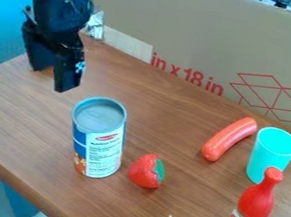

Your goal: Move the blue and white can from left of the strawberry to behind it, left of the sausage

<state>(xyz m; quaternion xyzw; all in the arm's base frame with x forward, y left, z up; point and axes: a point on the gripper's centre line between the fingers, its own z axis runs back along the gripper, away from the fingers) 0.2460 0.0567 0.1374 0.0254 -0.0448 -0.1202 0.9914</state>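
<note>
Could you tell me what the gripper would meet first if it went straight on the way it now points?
Pointing down, the gripper would likely meet the wooden tabletop first, beside the can, though depth is unclear.

1. From here I see one can (96, 142), a tall metal cylinder with a dull silver-grey top set inside a raised rim.
2. Its label (105, 151) wraps the side: blue towards the left, with a broad white panel facing me. There's a red mark high on that panel, rows of small dark print beneath, and an orange-brown patch low on the left.
3. It stands upright on its base, top up, the sides looking smooth, with no dent that I can see.
4. It sits on the brown wooden worktop (154, 215), near the front edge, just beside the strawberry (144, 172), not touching it.
</note>
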